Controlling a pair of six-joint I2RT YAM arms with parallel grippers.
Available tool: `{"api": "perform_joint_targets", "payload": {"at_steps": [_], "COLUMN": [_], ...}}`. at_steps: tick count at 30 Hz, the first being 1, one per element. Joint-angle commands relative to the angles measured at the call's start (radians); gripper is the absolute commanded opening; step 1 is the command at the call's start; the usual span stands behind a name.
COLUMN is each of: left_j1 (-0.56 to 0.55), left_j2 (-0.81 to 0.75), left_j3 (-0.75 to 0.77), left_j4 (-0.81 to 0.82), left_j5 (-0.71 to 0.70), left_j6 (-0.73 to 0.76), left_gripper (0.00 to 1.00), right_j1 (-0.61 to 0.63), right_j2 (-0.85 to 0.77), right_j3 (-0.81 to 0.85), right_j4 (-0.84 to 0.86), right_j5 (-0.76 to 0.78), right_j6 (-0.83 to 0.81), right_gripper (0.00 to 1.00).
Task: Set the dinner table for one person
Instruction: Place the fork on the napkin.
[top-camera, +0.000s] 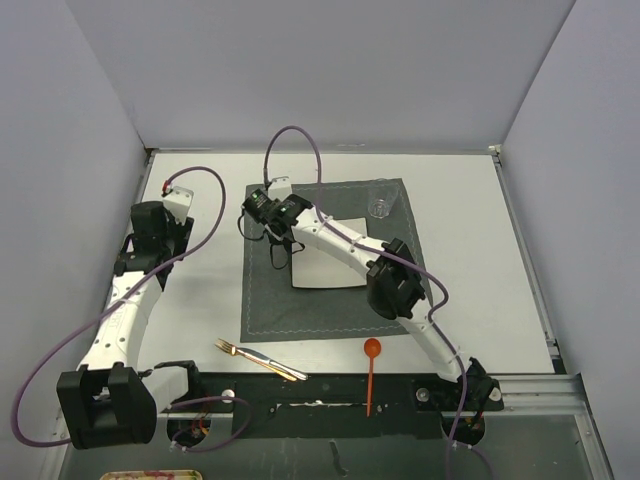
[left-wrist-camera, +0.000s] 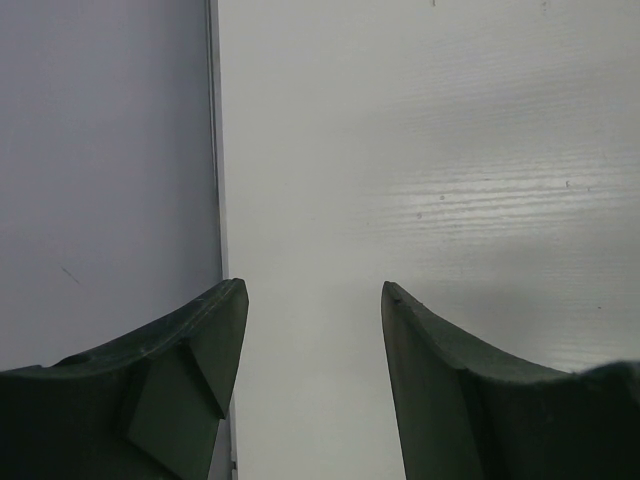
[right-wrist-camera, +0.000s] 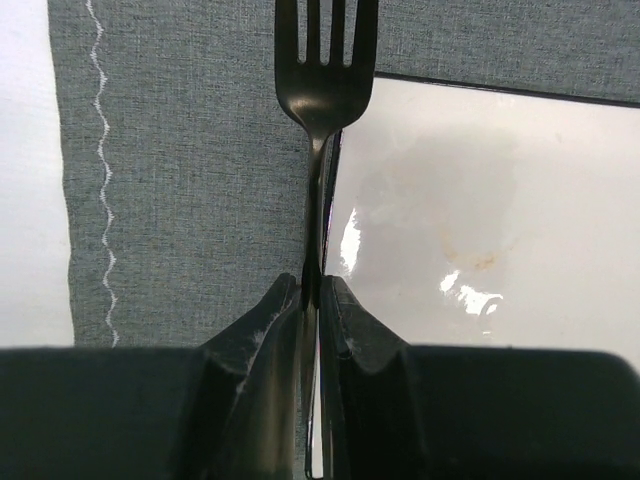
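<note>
A: Right tool (right-wrist-camera: 312, 285)?
B: Clamped tight on the handle of a dark fork (right-wrist-camera: 322, 90), tines pointing straight away from the fingers.
A: And where, exactly?
B: Over the grey placemat (right-wrist-camera: 200, 150), just beside the edge of the white square plate (right-wrist-camera: 500, 200), running along that edge. Touching the cloth or hanging above it: cannot tell.
A: Left tool (left-wrist-camera: 315, 290)?
B: Jaws apart, nothing between them. Hanging over the left edge of the counter (top-camera: 470, 250), next to the side wall (left-wrist-camera: 100, 150), well apart from everything else.
A: The counter itself?
B: Big, white and flat, filling the whole middle of the overhead view, arm bases along its near edge. Carrying the placemat at its centre, plate on top of that.
A: Anything else laid out?
B: Clear glass (top-camera: 380, 200), upright at the far right corner of the placemat. Gold cutlery (top-camera: 250, 357) lying slantwise on bare counter just off the near left corner of the cloth. Orange spoon (top-camera: 371, 370) near the front edge, bowl towards the placemat, handle crossing onto the dark base rail.
</note>
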Motion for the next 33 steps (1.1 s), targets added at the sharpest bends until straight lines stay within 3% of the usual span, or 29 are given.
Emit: {"api": "perform_joint_targets", "payload": {"at_steps": [1, 11, 33], "left_j1": [0.004, -0.022, -0.048], "left_j2": [0.010, 0.049, 0.085], "left_j3": [0.049, 0.076, 0.072], "left_j4": [0.023, 0.004, 0.024], "left_j5": [0.013, -0.001, -0.017], "left_j6": [-0.022, -0.032, -0.031], "left_gripper": [0.54, 0.54, 0.55], "right_j1": [-0.004, -0.018, -0.017], "right_j2": [-0.033, -0.040, -0.030], "right_j3": [0.074, 0.040, -0.075], "right_j4": [-0.004, -0.023, 0.018], "right_j5": [-0.016, -0.186, -0.232], "right_j6": [0.079, 0.146, 0.154], "right_gripper": [0.00, 0.00, 0.00]}}
